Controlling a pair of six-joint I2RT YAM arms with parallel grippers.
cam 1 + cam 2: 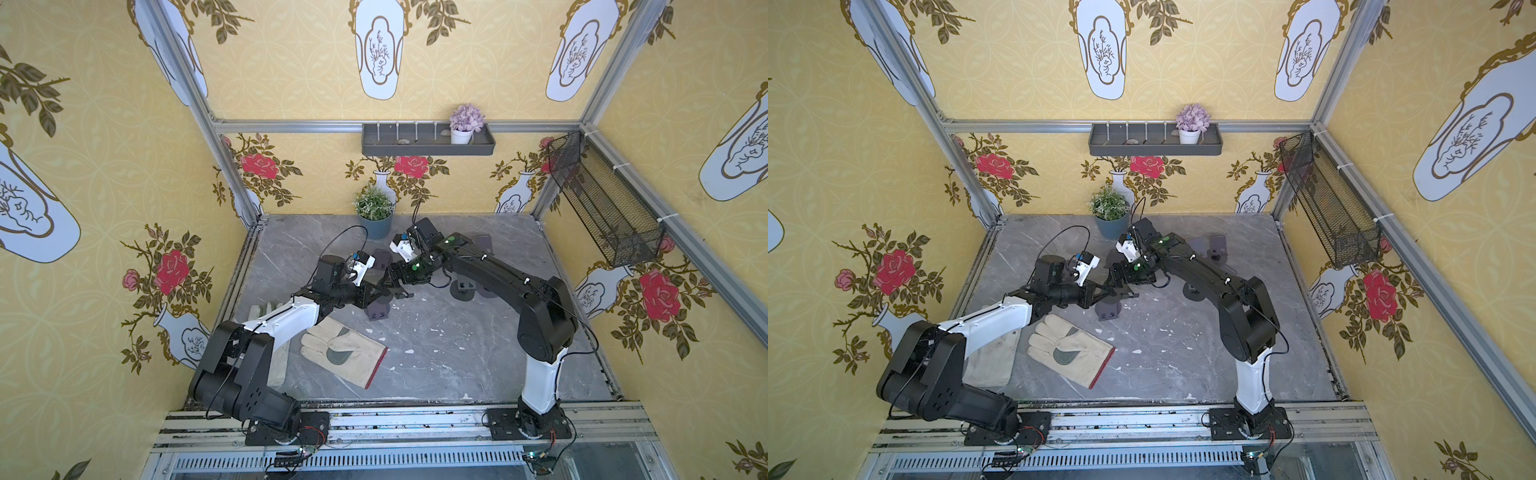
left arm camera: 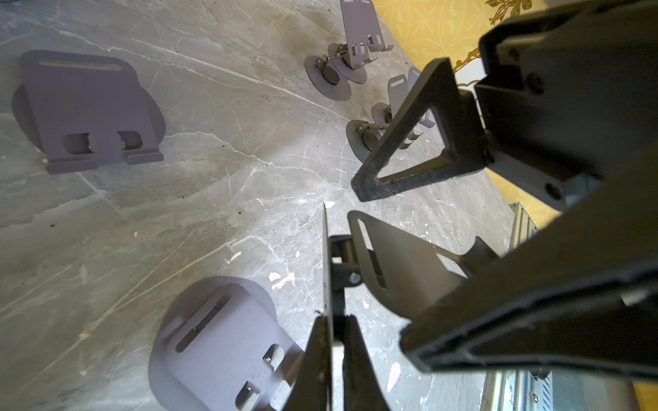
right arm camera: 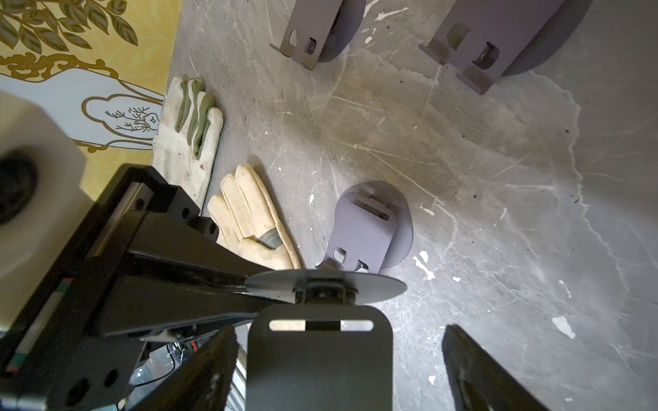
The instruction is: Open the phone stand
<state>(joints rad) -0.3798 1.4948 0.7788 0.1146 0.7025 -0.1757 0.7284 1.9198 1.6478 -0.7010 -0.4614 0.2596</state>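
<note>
Left wrist view: phone stand (image 2: 388, 270) held above the table (image 2: 178, 213), lower centre of the frame.
Its round base disc (image 2: 325, 256) is clenched at the rim by the left gripper (image 2: 334, 356). In the right wrist view, the right gripper (image 3: 340, 332) is released, jaws either side of the back plate (image 3: 317, 370), neither seen touching. Judged light, stiff sheet metal with smooth faces. Best taken across the plate's side edges, away from the hinge.

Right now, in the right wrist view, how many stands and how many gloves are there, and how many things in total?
Stands: 4
Gloves: 2
Total: 6
</note>
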